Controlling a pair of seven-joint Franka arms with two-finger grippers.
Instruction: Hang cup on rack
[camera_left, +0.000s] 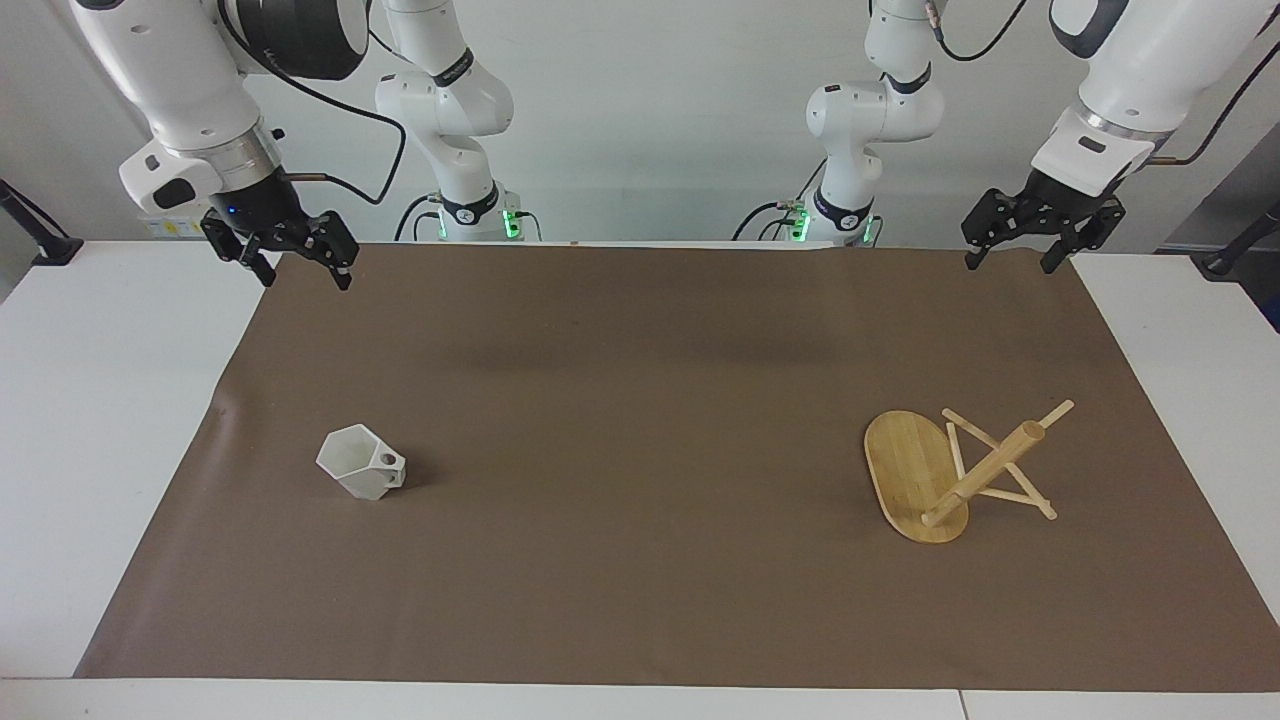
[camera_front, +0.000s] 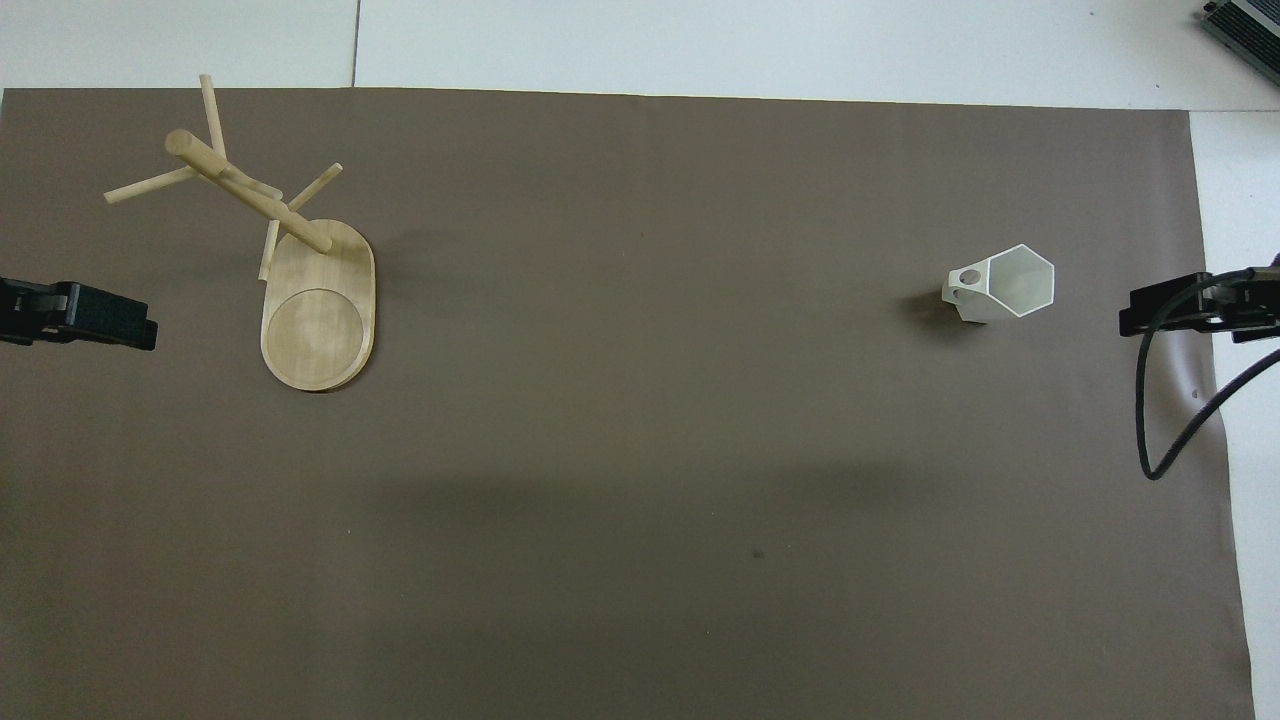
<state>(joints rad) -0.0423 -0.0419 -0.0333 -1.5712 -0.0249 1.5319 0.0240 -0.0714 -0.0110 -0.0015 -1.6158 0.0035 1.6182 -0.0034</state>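
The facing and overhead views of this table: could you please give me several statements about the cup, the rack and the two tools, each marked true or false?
1. The small white faceted cup hangs on a peg. False: it stands on the brown mat.
2. The light bamboo rack stands toward the left arm's end of the table. True.
3. The right tool holds the cup. False: it is open, empty, raised over the mat's edge.
4. The left tool is open and empty. True.
5. The cup touches the rack. False: they stand well apart.
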